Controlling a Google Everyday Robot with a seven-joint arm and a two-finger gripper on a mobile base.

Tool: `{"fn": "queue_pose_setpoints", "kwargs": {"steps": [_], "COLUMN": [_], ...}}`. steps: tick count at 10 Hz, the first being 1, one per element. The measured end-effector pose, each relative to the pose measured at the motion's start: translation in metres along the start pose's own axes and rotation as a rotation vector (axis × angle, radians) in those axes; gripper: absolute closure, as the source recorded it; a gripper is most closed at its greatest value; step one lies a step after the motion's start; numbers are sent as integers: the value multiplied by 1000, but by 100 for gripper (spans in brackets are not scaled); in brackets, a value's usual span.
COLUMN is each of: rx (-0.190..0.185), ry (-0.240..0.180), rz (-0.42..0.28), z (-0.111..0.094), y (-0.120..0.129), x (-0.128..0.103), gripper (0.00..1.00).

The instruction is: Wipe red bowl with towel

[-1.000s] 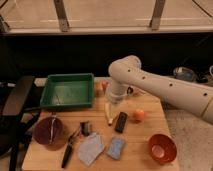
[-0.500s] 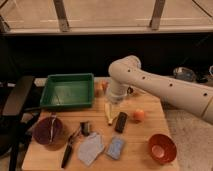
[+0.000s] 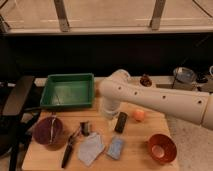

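Pincer (image 3: 109, 113): centre of frame, hanging over the tabletop (image 3: 136, 152); whether apart or together, cannot tell.
Towel (image 3: 91, 148): grey, lying crumpled, below and slightly left of the pincer, near.
Red bowl (image 3: 161, 147): lower right, upright, well apart from the towel; likely the second stop.
Tabletop: pale wood; green tray (image 3: 67, 91) at upper left.
Room: dark wall behind, window above.

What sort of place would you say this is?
Probably a robot test station by a window: a wooden table holds a green tray, a red bowl and a towel. The gripper hangs over the table's middle.
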Motion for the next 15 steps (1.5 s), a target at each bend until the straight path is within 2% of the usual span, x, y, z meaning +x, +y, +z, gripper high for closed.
{"fn": "queue_pose_setpoints", "kwargs": {"steps": [2, 4, 8, 11, 15], "rx": [-11, -13, -47, -88, -101], "ry": [-25, -48, -125, -159, -216], "rz": [-57, -77, -102, -97, -58], "z": [23, 44, 89, 116, 146], "y": [10, 14, 26, 30, 29], "x": [-18, -34, -63, -70, -66], "gripper": [40, 40, 40, 40, 42]}}
